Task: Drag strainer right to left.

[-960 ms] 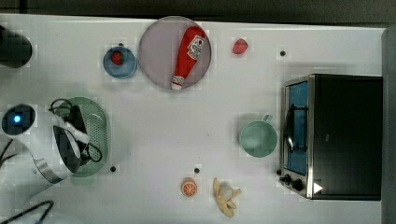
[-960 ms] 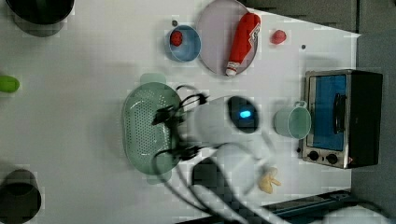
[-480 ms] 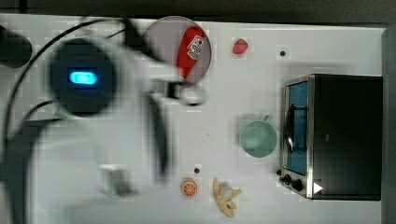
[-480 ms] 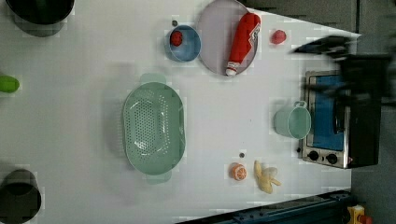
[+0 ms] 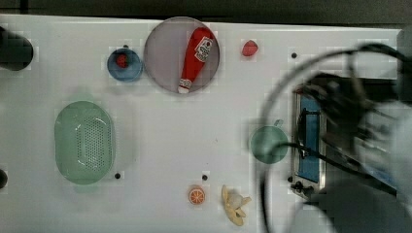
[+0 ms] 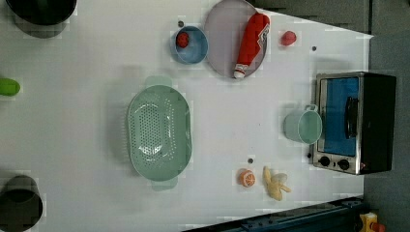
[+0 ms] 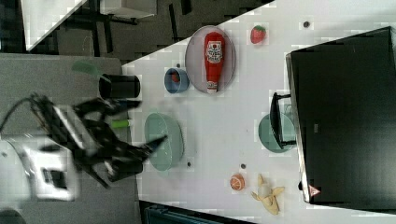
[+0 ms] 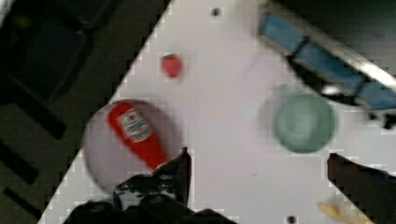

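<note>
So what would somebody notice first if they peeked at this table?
Probably the red ketchup bottle lying on a round plate at the table's far edge in the left view. Next, the big pale green strainer sitting alone mid-table, and the toaster oven at the left view's right.

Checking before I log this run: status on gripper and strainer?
Gripper open, holding nothing, up off the table. Strainer on the table toward the top view's left, untouched. Nothing against it.

Robot test lab staged as a kitchen: a white bench [image 6: 87, 58] carries a toaster oven [image 6: 355, 123], with toy banana [image 6: 274, 182] and ketchup bottle [image 6: 250, 43] left of the oven in the left view.
</note>
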Robot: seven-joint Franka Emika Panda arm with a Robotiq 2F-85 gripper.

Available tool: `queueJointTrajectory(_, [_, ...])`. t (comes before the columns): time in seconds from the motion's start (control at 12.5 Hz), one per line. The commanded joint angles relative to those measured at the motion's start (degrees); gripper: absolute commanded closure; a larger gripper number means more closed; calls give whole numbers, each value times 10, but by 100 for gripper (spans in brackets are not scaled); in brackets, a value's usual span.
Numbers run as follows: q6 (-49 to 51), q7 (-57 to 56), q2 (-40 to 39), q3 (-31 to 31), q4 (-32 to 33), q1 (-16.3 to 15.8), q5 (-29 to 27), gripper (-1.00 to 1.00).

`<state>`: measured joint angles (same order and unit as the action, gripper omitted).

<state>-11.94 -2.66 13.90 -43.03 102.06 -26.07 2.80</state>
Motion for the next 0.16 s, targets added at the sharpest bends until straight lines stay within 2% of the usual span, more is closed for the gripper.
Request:
queueJointTrajectory(0.08, [14,-55,-36,47,34,-56,42,-100])
queueJointTrajectory(0.16, [15,-21,-36,53,34,-57,55,-100])
